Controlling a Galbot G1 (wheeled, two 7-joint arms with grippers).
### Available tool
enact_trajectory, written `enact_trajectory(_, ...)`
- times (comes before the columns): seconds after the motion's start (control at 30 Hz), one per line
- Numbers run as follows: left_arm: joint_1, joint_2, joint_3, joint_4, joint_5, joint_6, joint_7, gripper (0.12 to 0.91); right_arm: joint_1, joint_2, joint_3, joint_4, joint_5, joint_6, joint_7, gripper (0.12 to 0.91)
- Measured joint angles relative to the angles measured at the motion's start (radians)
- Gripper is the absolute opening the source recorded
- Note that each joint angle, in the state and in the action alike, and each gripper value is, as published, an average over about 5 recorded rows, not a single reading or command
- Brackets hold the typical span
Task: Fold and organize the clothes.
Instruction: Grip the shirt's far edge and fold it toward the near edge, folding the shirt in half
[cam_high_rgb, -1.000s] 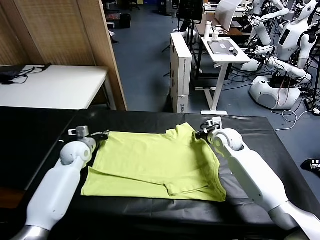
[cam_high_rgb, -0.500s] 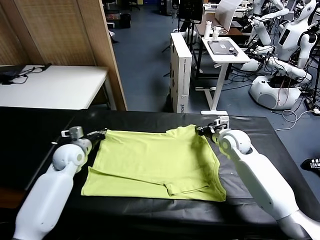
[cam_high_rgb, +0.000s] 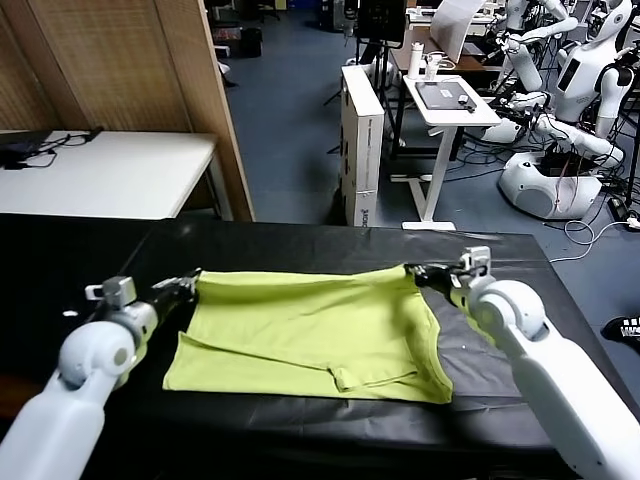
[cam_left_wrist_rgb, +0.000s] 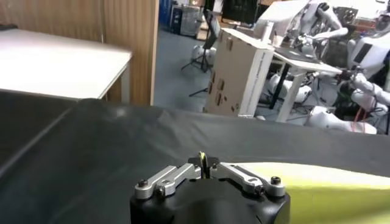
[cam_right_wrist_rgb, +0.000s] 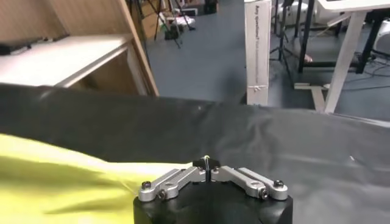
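The T-shirt (cam_high_rgb: 310, 335) lies at the middle of the black surface (cam_high_rgb: 500, 255), its far edge stretched taut between the two arms. The left pincer (cam_high_rgb: 185, 286) is pressed together on the corner at ten o'clock; the right pincer (cam_high_rgb: 422, 272) pinches the corner at two o'clock, a sliver of yellow-green showing between its tips in the wrist view. One fold seems made already, judging by the doubled near hem, though that is hard to confirm; further folds and tidying remain. Since a second ago both arms have risen, lifting the far corners off the surface.

T-shirt (cam_high_rgb: 310, 330) on table (cam_high_rgb: 500, 300), between hands
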Motion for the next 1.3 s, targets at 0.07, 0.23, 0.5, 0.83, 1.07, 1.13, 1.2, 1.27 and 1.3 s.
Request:
enact_trajectory(0.07, 0.038, -0.008, -0.016, -0.026, 0.004, 0.000, -0.003, 0.189, -0.041, -0.019, 0.015, 0.025, 0.000, 0.000, 0.005, 0.140)
enact_trajectory(0.23, 0.117, -0.027, -0.045, -0.073, 0.016, 0.003, -0.005, 0.189, -0.121, -0.054, 0.027, 0.073, 0.000, 0.000, 0.013, 0.140)
enact_trajectory(0.5, 0.202, -0.041, -0.071, -0.105, 0.041, 0.007, -0.001, 0.189, -0.209, -0.078, 0.016, 0.122, -0.018, 0.000, 0.021, 0.140)
enact_trajectory(0.83, 0.273, -0.054, -0.096, -0.102, 0.058, 0.003, 0.001, 0.189, -0.247, -0.071, 0.012, 0.149, -0.026, 0.000, 0.031, 0.141)
enact_trajectory(1.07, 0.303, -0.069, -0.110, -0.121, 0.086, 0.022, -0.004, 0.295, -0.262, -0.064, 0.035, 0.174, -0.018, 0.000, 0.039, 0.443)
enact_trajectory(1.13, 0.312, -0.074, -0.116, -0.129, 0.096, 0.029, -0.006, 0.400, -0.264, -0.059, 0.046, 0.183, -0.014, 0.000, 0.039, 0.576)
enact_trajectory(1.2, 0.323, -0.081, -0.124, -0.136, 0.107, 0.035, -0.010, 0.533, -0.264, -0.050, 0.058, 0.192, -0.009, 0.000, 0.038, 0.706)
enact_trajectory(1.27, 0.332, -0.088, -0.132, -0.142, 0.112, 0.038, -0.016, 0.665, -0.260, -0.037, 0.073, 0.197, -0.007, 0.000, 0.038, 0.805)
enact_trajectory(1.3, 0.334, -0.092, -0.137, -0.144, 0.112, 0.038, -0.019, 0.722, -0.256, -0.029, 0.081, 0.196, -0.009, 0.000, 0.039, 0.851)
